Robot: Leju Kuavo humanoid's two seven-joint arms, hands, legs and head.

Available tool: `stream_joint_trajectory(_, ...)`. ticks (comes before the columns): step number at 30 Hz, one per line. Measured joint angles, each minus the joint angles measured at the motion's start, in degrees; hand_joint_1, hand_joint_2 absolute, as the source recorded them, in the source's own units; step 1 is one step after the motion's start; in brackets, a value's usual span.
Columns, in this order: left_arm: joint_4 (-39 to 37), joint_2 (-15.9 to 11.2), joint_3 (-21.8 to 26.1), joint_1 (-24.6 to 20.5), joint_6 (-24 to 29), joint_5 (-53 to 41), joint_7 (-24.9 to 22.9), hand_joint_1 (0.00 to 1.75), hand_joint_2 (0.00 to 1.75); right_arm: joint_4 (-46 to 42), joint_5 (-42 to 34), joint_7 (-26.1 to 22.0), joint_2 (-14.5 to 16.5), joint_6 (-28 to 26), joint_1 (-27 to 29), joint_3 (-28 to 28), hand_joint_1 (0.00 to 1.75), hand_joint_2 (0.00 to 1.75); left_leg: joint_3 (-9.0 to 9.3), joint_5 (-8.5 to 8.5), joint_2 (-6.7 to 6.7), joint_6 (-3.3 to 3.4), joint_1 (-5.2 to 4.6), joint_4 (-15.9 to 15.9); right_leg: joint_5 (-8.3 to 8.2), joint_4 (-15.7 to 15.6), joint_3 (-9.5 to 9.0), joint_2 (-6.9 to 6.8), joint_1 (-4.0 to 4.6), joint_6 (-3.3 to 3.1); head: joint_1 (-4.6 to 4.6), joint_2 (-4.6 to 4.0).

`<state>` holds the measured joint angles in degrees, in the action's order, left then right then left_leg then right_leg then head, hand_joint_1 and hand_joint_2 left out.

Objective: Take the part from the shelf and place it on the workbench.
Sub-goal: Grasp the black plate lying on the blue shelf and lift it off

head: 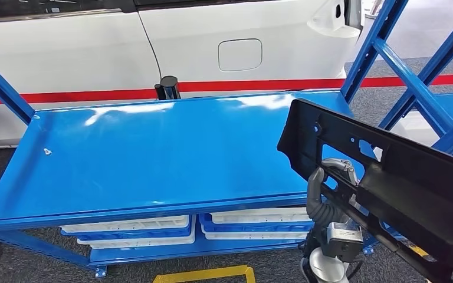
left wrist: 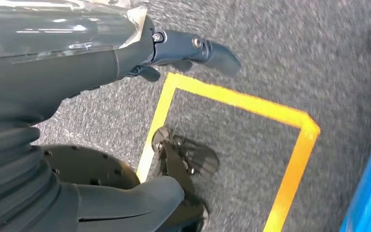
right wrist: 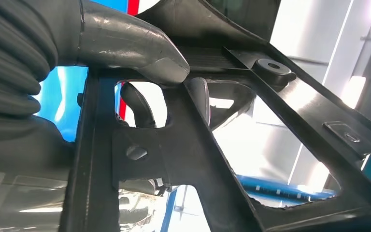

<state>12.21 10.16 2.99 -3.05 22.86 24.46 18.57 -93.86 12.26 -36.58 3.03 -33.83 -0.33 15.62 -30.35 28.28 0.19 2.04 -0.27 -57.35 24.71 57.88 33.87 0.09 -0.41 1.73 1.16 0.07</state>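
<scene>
Part: black plastic panel [head: 389, 177] held tilted above the blue workbench's [head: 153, 153] right near corner.
Right hand [head: 324, 188]: fingers through the panel's opening, thumb [right wrist: 140, 53] clamping its bar.
Left hand [left wrist: 125, 96]: spread, holding nothing.

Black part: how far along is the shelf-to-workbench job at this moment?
Done: the black part is off the shelf, gripped by the right hand, whose thumb presses on its frame. In hand: the part hangs tilted over the right end of the blue workbench, not resting on it. Left: lower it onto the top and release. The left hand hangs over the floor, holding nothing.
</scene>
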Motion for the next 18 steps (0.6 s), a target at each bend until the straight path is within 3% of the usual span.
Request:
stream_joint_trajectory(1, 0.0, 0.03, 0.03, 0.01, -0.01, 0.02, 0.04, 0.0, 1.75, 0.16, 0.17, 0.42, 0.0, 0.16, -0.18, -0.01, 1.75, 1.75, -0.05, -0.42, 0.05, 0.17, 0.03, 0.27, 0.06, 0.24, 0.27, -0.05, -0.04, 0.29, -0.01, 0.0)
stream_joint_trajectory(3, 0.0, 0.12, 0.08, 0.0, -0.11, 0.04, 0.14, 0.0, 1.75, 0.55, 0.64, 1.45, -0.03, 0.5, -0.55, -0.03, 1.75, 1.75, -0.32, -1.35, 0.21, 0.7, 0.28, 0.8, 2.09, 3.52, 1.93, -0.06, -0.03, 0.41, 0.16, 0.0)
stream_joint_trajectory(5, 0.0, 0.22, 0.1, 0.02, -0.27, 0.04, 0.18, 0.0, 1.75, 1.12, 0.92, 2.55, -0.08, 1.01, -0.71, -0.04, 1.75, 1.75, -0.92, -1.88, 0.32, 1.03, 0.36, 0.87, 5.86, 10.66, 4.88, -0.06, -0.14, 0.16, 0.35, 0.0)
stream_joint_trajectory(7, -0.01, 0.27, 0.11, 0.13, -0.33, 0.03, 0.16, 0.0, 1.75, 1.75, 0.51, 3.78, -0.11, 1.89, -0.67, -0.16, 1.75, 1.75, -1.51, -2.25, 0.35, 0.98, 0.35, 0.81, 7.98, 15.85, 6.54, -0.07, -0.34, 0.51, 0.37, 0.0)
stream_joint_trajectory(8, -0.01, 0.27, 0.11, 0.18, -0.33, 0.02, 0.13, 0.0, 1.75, 2.03, 0.19, 4.29, -0.12, 2.35, -0.65, -0.29, 1.75, 1.75, -1.73, -2.41, 0.34, 0.88, 0.38, 0.78, 7.81, 15.47, 5.86, -0.08, -0.5, 0.95, 0.39, 0.0)
stream_joint_trajectory(9, -0.01, 0.28, 0.11, 0.22, -0.33, 0.01, 0.08, 0.0, 1.75, 2.24, -0.1, 4.68, -0.13, 2.73, -0.64, -0.43, 1.75, 1.75, -1.85, -2.54, 0.32, 0.76, 0.41, 0.74, 6.87, 12.74, 3.98, -0.1, -0.67, 1.49, 0.38, 0.0)
stream_joint_trajectory(11, -0.01, 0.31, 0.11, 0.21, -0.37, -0.05, 0.01, 0.0, 1.75, 2.53, -0.34, 5.0, -0.13, 3.09, -0.72, -0.66, 1.75, 1.75, -2.02, -2.66, 0.29, 0.35, 0.34, 0.51, 4.49, 4.3, -1.13, -0.12, -0.91, 2.25, 0.39, 0.0)
stream_joint_trajectory(13, -0.01, 0.31, 0.11, 0.17, -0.43, -0.13, -0.06, 0.0, 1.75, 2.71, -0.52, 5.13, -0.05, 3.21, -0.81, -0.83, 1.75, 1.75, -2.29, -2.76, 0.31, -0.21, 0.1, 0.2, 3.41, -0.3, -3.64, -0.03, -0.87, 1.86, 0.31, -0.01)
stream_joint_trajectory(16, -0.01, 0.29, 0.11, 0.21, -0.56, -0.15, -0.34, 0.0, 1.75, 2.86, -0.73, 5.3, 0.03, 3.28, -0.87, -1.25, 1.75, 1.75, -2.64, -2.96, 0.27, -1.17, 0.22, 0.02, 2.99, -0.54, -3.43, 0.08, -0.84, 0.62, 0.24, -0.01)
stream_joint_trajectory(18, -0.01, 0.29, 0.11, 0.22, -0.61, -0.15, -0.41, 0.0, 1.75, 2.87, -0.78, 5.43, 0.16, 3.32, -0.97, -1.46, 1.75, 1.75, -3.72, -1.07, 0.09, -1.77, 0.46, -2.32, 2.55, -0.66, -3.18, 0.03, -1.18, -0.23, 0.16, 0.0)
